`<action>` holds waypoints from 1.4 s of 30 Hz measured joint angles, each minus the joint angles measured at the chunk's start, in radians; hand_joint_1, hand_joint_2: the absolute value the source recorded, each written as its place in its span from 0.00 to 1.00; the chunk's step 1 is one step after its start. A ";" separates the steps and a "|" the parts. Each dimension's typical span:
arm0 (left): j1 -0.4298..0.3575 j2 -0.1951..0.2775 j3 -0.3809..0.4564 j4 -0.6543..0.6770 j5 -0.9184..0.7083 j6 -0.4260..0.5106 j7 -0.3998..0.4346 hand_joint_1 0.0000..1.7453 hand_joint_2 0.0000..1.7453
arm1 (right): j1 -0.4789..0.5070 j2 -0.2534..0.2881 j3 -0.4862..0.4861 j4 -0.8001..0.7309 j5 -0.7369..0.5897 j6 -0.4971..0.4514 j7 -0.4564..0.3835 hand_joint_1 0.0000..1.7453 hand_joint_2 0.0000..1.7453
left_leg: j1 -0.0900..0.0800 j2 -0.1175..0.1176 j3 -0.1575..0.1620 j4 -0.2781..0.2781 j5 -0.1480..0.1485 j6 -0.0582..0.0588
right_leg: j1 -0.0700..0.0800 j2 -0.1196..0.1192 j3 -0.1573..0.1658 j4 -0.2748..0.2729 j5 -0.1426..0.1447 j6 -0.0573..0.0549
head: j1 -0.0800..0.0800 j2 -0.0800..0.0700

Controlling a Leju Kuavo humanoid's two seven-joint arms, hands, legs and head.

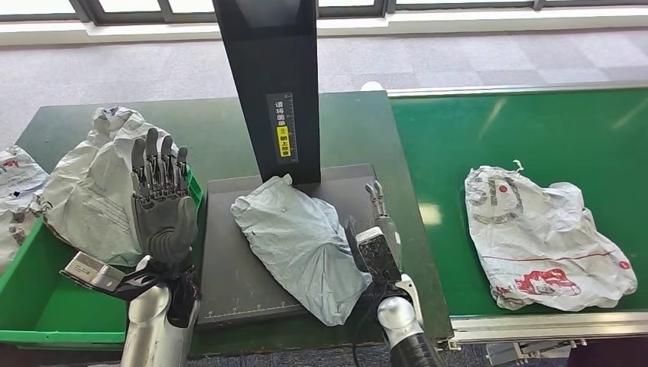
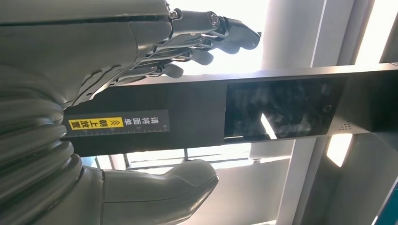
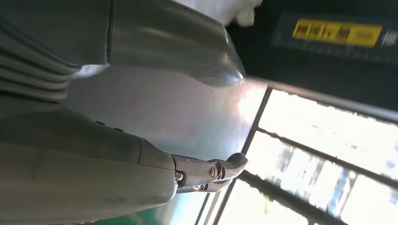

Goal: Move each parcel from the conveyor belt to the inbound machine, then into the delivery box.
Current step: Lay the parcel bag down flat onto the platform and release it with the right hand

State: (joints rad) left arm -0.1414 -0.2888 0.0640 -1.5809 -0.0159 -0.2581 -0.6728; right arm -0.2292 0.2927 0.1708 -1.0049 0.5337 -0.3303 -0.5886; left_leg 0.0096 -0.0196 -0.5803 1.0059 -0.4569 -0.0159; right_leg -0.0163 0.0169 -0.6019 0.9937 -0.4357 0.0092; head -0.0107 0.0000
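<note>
Where robot hand [image 1: 380,243] hides, parcel [image 1: 299,243] edge.

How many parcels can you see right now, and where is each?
4: a grey parcel on the machine plate, a white one on the belt, one in the green box, one at the far left edge. Others may be hidden.

Daylight enters from the windows [image 1: 428,9] along the far wall — head view bright, evenly lit, sharp throughout. Pale glare streaks cross the conveyor belt [image 1: 527,130]; shadows soft. Both wrist views shoot against the light: window areas blown out, near surfaces dark, the right wrist view noticeably soft and blurred.
</note>
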 joint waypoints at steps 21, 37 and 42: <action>0.007 0.008 -0.128 0.013 -0.123 0.042 0.030 0.00 1.00 | 0.067 -0.009 -0.030 -0.210 -0.057 -0.315 -0.083 0.00 0.00 | 0.000 0.000 0.000 0.000 0.000 0.000 | 0.000 0.000 -0.001 0.000 0.000 0.000 | 0.000 0.000; -0.143 -0.001 -0.467 0.670 -0.847 0.316 0.197 0.00 1.00 | 0.153 -0.008 -0.164 -0.740 -0.003 -0.370 -0.111 0.00 1.00 | -0.003 0.001 0.000 0.000 -0.001 0.001 | -0.002 0.001 -0.001 -0.001 0.000 0.001 | 0.000 0.000; -0.166 -0.006 -0.495 0.789 -0.864 0.340 0.204 0.00 1.00 | 0.157 -0.008 -0.175 -0.766 -0.003 -0.370 -0.111 0.00 1.00 | -0.003 0.001 0.000 0.000 -0.001 0.001 | -0.002 0.001 0.000 0.000 0.000 0.001 | 0.000 0.000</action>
State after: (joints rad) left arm -0.3077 -0.2946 -0.4309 -0.7915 -0.8800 0.0815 -0.4691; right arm -0.0723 0.2850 -0.0045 -1.7709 0.5309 -0.6998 -0.6998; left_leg 0.0068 -0.0188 -0.5801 1.0063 -0.4578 -0.0146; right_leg -0.0179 0.0174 -0.6023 0.9935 -0.4354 0.0101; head -0.0107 0.0000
